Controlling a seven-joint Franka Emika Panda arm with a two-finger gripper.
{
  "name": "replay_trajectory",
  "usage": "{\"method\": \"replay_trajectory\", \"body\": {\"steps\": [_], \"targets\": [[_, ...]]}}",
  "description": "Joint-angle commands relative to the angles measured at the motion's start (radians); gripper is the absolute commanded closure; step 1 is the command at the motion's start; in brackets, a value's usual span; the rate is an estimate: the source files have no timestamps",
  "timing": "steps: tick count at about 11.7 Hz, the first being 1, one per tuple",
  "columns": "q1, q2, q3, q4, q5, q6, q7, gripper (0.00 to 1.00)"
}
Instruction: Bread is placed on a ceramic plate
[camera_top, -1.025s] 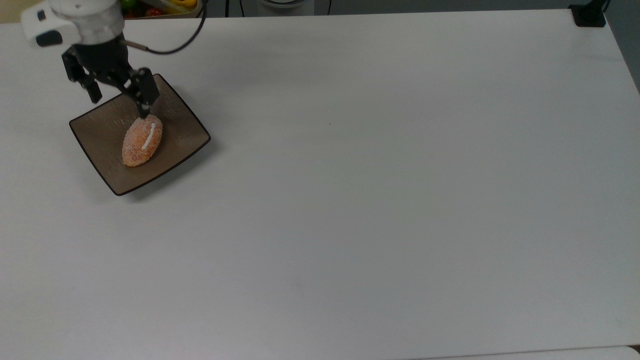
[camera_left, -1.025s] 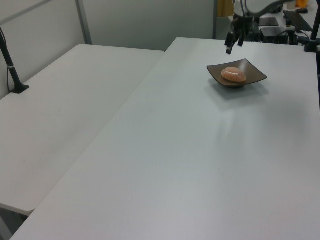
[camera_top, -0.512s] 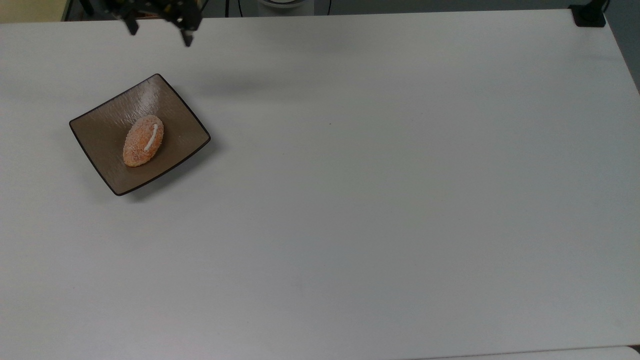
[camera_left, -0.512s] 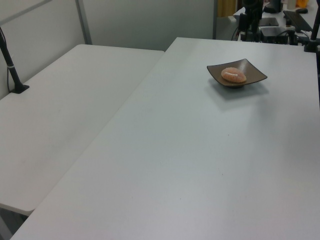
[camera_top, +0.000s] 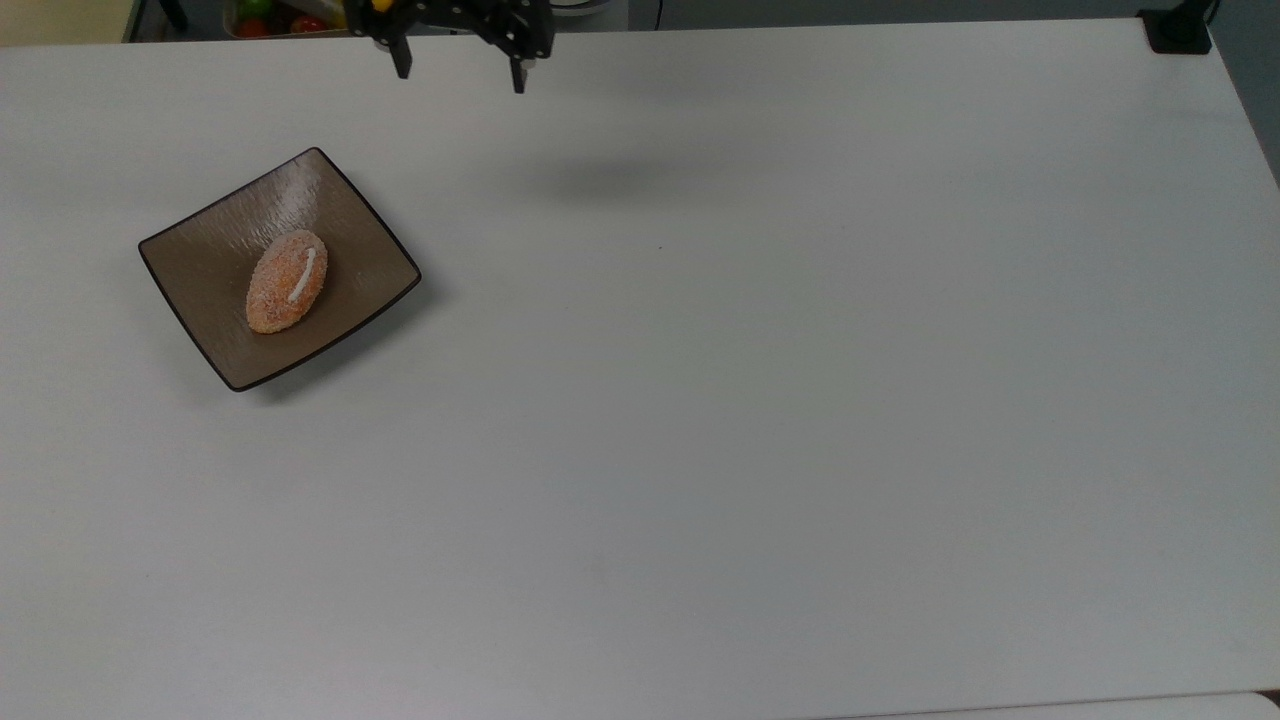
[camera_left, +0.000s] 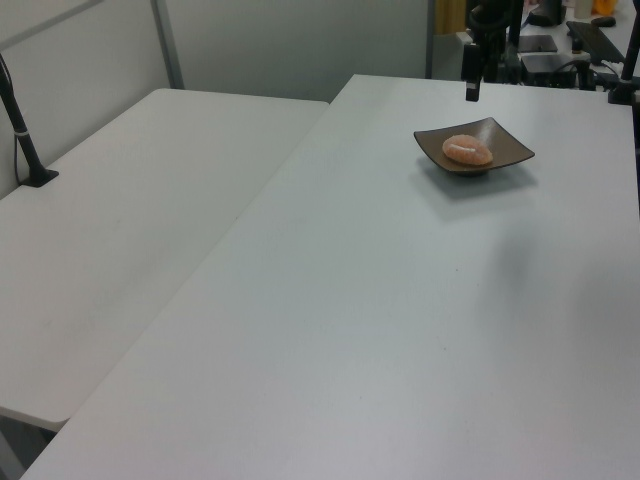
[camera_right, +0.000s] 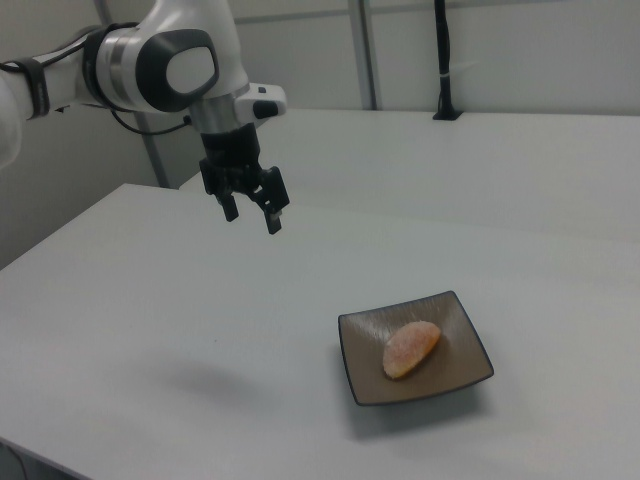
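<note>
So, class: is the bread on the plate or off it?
On it: the bread lies inside the plate's rim, and the open gripper hangs apart.

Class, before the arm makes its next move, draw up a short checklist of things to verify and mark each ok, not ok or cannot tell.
1. Bread lies on the ceramic plate: ok.
2. Bread inside the plate's rim, not overhanging: ok.
3. Gripper open and holding nothing: ok.
4. Gripper raised above the table, apart from the plate: ok.
5. Plate flat on the table, away from its edges: ok.
</note>
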Motion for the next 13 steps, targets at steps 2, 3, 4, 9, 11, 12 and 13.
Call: {"method": "replay_trajectory", "body": {"steps": [2, 3, 4, 9, 11, 12, 13], "targets": [[0.006, -0.011, 0.017, -0.021, -0.053, 0.010, 0.019, 0.00], [0.006, -0.009, 0.018, -0.021, -0.064, 0.013, 0.025, 0.00], [0.005, -0.008, 0.018, -0.021, -0.068, 0.015, 0.025, 0.00], [-0.010, -0.006, 0.018, -0.019, -0.076, 0.013, 0.025, 0.00], [-0.012, -0.006, 0.018, -0.018, -0.073, 0.015, 0.025, 0.00], [-0.012, -0.009, 0.008, -0.015, -0.061, 0.016, 0.027, 0.00], [-0.007, -0.009, 0.002, -0.014, -0.058, 0.016, 0.028, 0.00]]}}
